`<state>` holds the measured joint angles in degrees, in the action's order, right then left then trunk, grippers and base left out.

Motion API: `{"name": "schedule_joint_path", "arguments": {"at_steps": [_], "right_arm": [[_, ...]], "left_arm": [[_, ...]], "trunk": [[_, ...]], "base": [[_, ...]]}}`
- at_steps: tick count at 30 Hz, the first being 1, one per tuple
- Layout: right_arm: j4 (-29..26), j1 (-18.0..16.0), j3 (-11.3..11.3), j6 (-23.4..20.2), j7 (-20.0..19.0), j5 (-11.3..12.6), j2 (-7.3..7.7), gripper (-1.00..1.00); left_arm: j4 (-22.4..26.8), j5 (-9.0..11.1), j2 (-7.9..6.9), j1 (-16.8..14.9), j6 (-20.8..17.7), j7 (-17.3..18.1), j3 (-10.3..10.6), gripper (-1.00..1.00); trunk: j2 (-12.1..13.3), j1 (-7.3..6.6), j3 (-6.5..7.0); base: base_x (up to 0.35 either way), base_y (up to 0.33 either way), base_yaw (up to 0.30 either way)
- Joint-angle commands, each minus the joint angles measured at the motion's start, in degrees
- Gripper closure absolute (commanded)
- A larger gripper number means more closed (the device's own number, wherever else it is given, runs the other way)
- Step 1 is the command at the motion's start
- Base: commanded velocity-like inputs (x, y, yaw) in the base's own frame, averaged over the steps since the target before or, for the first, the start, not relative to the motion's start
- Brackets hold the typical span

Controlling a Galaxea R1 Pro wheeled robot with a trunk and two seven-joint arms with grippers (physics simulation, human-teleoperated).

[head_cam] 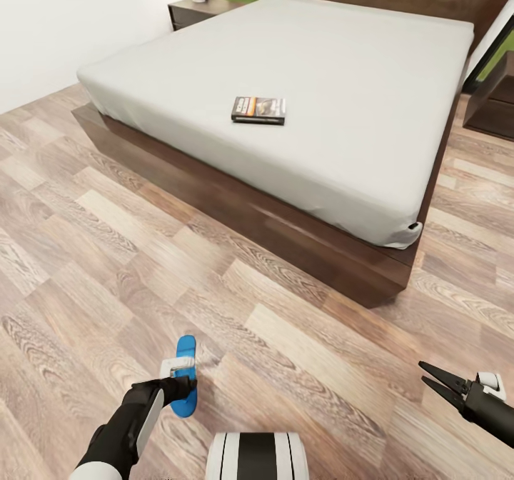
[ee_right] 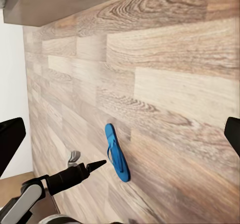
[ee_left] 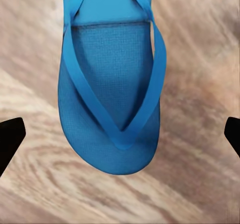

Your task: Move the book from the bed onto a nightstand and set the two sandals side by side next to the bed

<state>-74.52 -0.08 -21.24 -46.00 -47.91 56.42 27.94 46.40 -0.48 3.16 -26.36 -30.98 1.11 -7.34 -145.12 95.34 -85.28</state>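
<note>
While left claw (ee_left: 120,134) hovers over sandal (ee_left: 112,104) (open), book (head_cam: 258,109) on bed (head_cam: 343,94), nr foot edge

No legible text on book (head_cam: 258,109)

The head view looks forward and down over the floor (head_cam: 300,366) to the bed (head_cam: 300,87). The left wrist view faces straight down, close over a sandal (ee_left: 112,99). The right wrist view looks sideways across the floor, sharing that sandal (ee_right: 116,154) from farther off.
</note>
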Motion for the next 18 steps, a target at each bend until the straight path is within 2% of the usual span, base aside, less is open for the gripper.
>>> {"name": "schedule_joint_path", "arguments": {"at_steps": [1,18], "right_arm": [[0.0,0.0,0.0,-0.3,0.0,0.2,0.01,-1.0],[0.0,0.0,0.0,-0.3,0.0,0.2,0.01,-1.0]], "left_arm": [[0.1,0.0,0.06,0.0,-0.3,0.1,-0.2,-1.0],[0.1,0.0,0.0,0.0,-0.3,0.1,-0.2,-1.0]], "trunk": [[0.0,0.02,-0.26],[-0.3,0.45,-4.03]], "base": [[0.0,0.0,0.0],[0.0,0.0,0.0]]}}
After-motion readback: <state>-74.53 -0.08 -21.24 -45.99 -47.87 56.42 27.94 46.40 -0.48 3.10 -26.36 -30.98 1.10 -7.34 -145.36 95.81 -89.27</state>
